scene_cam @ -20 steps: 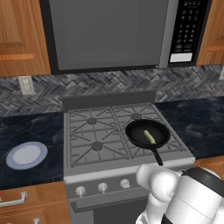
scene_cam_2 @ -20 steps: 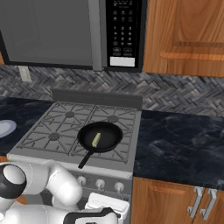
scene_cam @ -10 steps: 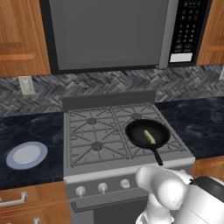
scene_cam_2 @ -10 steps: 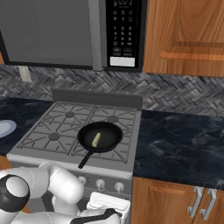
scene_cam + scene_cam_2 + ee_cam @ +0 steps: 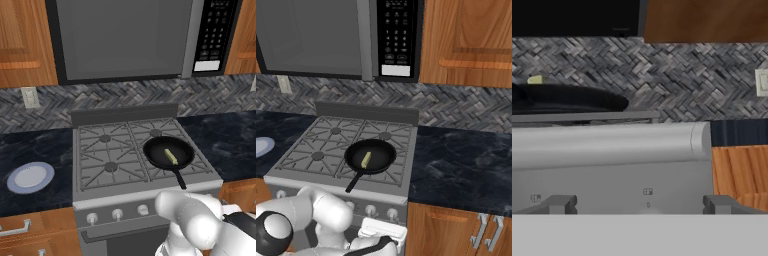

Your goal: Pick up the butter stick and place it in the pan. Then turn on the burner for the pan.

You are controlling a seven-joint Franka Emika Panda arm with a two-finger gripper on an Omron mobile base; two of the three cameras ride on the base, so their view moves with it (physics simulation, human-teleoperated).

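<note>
Left base view: butter stick (image 5: pixel 171 156) lies inside pan (image 5: pixel 168 152) on stove (image 5: pixel 95 189); gripper (image 5: pixel 639 204) jaws spread wide, holding nothing.

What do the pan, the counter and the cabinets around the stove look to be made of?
The pan looks like matte black metal, uniformly dark with no shine. The counter resembles polished dark stone, near-black with pale marbled veining. The cabinets look like wood with a warm brown grain, finish satin. As rendered surfaces, these are appearances only.
</note>
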